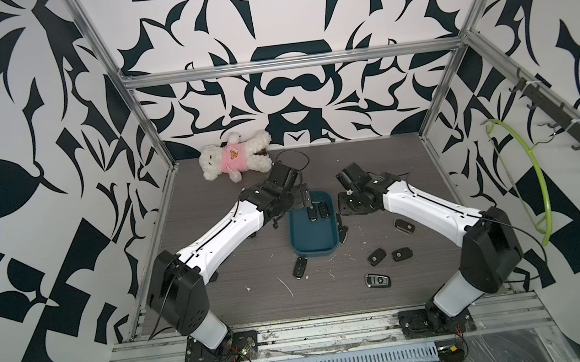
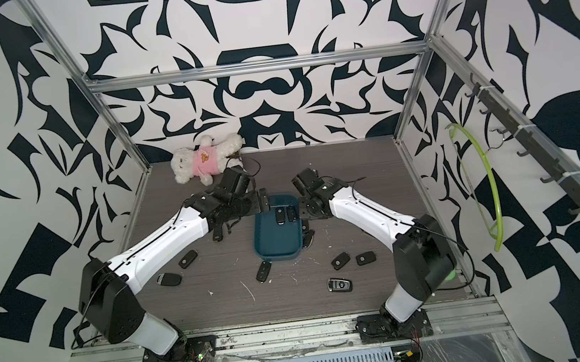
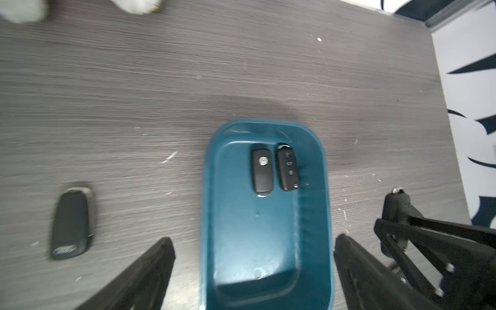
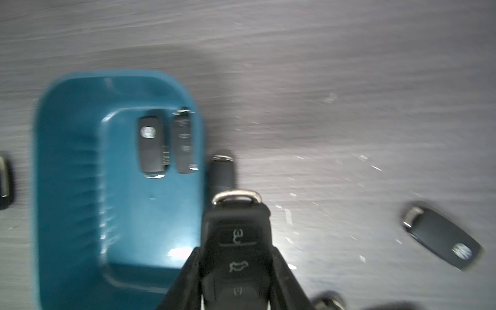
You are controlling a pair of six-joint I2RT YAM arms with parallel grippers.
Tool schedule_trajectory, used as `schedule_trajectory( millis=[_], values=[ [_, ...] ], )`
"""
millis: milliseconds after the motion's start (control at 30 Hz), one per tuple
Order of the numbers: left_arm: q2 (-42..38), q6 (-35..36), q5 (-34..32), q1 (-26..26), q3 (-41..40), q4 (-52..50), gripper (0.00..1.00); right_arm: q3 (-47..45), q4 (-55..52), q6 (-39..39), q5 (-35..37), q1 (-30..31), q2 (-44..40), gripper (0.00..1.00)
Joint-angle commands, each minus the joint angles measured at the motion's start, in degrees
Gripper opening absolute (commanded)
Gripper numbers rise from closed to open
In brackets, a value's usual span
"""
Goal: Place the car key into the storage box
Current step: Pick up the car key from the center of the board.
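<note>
The right gripper (image 4: 236, 251) is clamped on the key (image 4: 236, 217), jaws pinching its two long sides, with the ring end sticking out well past the tips. The key hangs just outside the box (image 4: 67, 161), close to its near wall and over the counter (image 1: 331, 296), so it is not yet above the box floor. Letting go here would probably land it on the counter or on the rim, from which it could bounce either way. The shell looks smooth and the hold sits towards one end, so a quick swing could let the key pivot or slip between the jaws; the blur in the right wrist view makes the bite hard to judge. A loose key (image 4: 221, 171) lies on the counter just beside the same wall, and a low pass could sweep it along or catch on it. The box looks light and low-walled, so a knock from the jaws could shove it and scatter the two keys (image 3: 273, 169) lying side by side inside. The left gripper (image 3: 253, 240) hangs spread wide over one end of the box holding nothing, and the two arms could clash if the right comes in across that end.
</note>
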Motion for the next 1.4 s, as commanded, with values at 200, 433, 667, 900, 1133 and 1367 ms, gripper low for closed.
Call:
schedule_trajectory(
  millis=[200,433,667,900,1133,1367],
  values=[
    [-10.5,-2.1,-4.8,3.3,-7.6,-2.2,0.99,13.0,1.1,1.1,-0.2,6.0,12.6,0.36],
    [-15.1,-2.9,-6.8,3.5,-10.1,-6.2,0.99,20.8,2.2,1.3,-2.1,7.8,21.6,0.36],
    [-19.7,-3.7,-8.3,4.0,-12.2,-7.7,0.99,26.8,2.3,2.5,-2.8,8.5,28.5,0.36],
    [-20.9,-3.6,-9.2,4.3,-12.6,-8.9,0.99,30.7,1.7,2.6,-2.0,8.5,33.0,0.36],
    [-21.5,-3.6,-9.3,4.5,-13.4,-8.9,0.99,32.2,0.2,2.8,0.3,8.5,34.9,0.36],
    [-21.2,-3.5,-9.3,4.6,-13.0,-8.6,0.99,31.5,-1.3,4.3,2.2,7.8,34.8,0.36]
  ],
)
